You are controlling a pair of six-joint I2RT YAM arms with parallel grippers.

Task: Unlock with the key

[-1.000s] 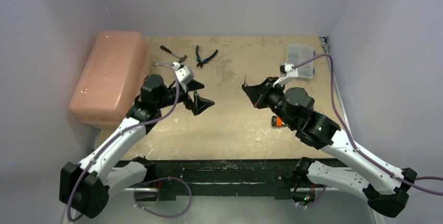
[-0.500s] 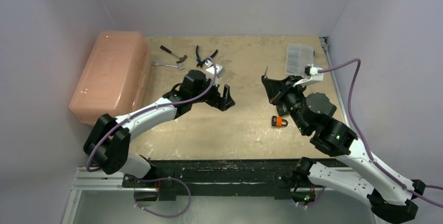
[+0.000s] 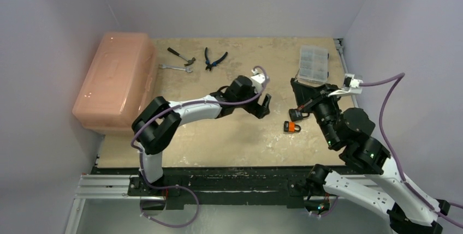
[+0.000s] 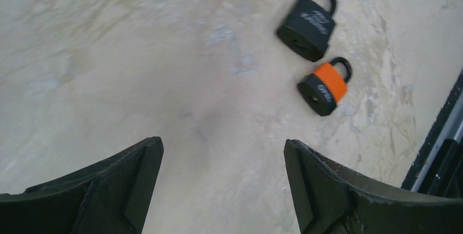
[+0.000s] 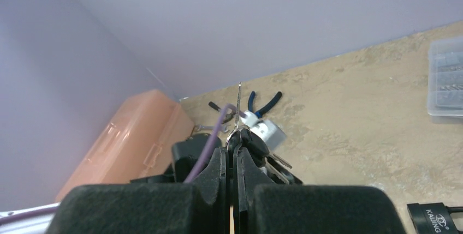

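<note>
The table (image 3: 235, 138) is boxed in by walls on the left, back and right, with a dark rail along the near edge. A pink toolbox (image 3: 114, 78) fills the left side. A hammer (image 3: 180, 55), wrench (image 3: 174, 67) and pliers (image 3: 214, 59) lie near the far edge, and a clear organiser (image 3: 313, 64) sits in the far right corner. The middle and near part of the board is bare, so there is free room in front of both arms.

Two locks lie right of centre, close together but apart: the black lock (image 3: 295, 115) and, nearer the rail, the orange lock (image 3: 291, 127). Both lie flat.

The left gripper (image 3: 261, 107) reaches across to mid-table, its jaws spread wide with nothing between them. It hangs above bare board just left of the locks; in its wrist view both lie ahead and to the right, beyond the fingertips.

The right gripper (image 5: 235, 149) is clamped tight on a key (image 5: 238, 103), whose thin blade sticks straight out past the fingertips, with more keys hanging beside the fingers. It sits high above and beyond the black lock, clear of it
</note>
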